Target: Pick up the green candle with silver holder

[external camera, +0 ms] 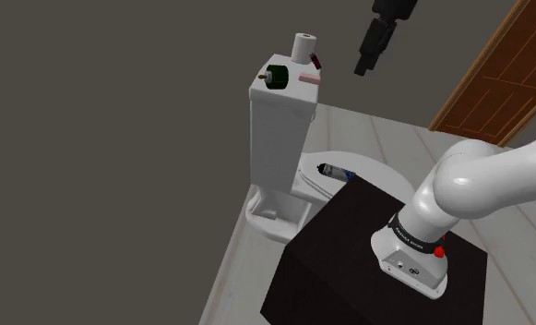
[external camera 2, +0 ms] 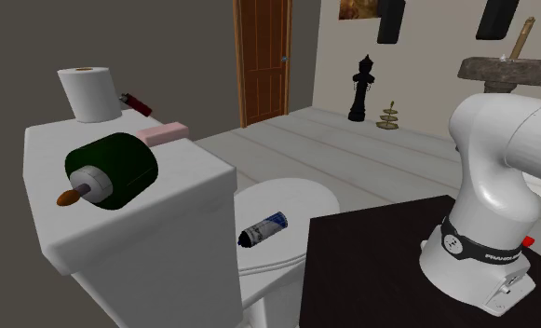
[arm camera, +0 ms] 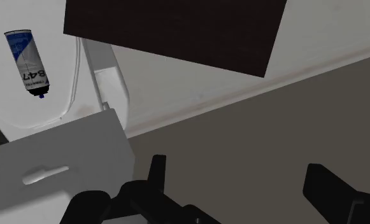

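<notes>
Jaws hang released, the 2 black fingers (arm camera: 156, 173) apart with nothing between them, in the air above the toilet tank (external camera: 273, 129) and off to the shoulder view's right of it. Well apart from them, the dark green candle (external camera 2: 119, 166) lies on its side on the tank lid, its pale grey end and brown tip facing away from a pink bar (external camera 2: 162, 133) just beside it. A paper roll (external camera 2: 89, 91) stands near.
</notes>
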You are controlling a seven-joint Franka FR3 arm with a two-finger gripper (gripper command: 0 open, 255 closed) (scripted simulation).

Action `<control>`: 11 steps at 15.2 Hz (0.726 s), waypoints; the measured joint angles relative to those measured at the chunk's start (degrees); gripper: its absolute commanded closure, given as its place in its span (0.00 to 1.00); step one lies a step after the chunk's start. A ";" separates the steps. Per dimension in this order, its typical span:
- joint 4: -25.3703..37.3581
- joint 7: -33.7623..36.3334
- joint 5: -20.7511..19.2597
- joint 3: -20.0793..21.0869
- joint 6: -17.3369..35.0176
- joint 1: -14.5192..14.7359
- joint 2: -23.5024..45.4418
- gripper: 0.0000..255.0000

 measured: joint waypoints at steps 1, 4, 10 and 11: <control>0.00 0.00 0.00 0.00 0.00 0.00 0.00 0.00; 1.12 0.68 -0.15 0.10 3.04 -0.63 4.21 0.00; 6.41 2.53 -0.82 -0.08 9.37 -2.38 15.90 0.00; 7.37 2.65 -1.01 -0.29 10.25 -2.71 17.76 0.00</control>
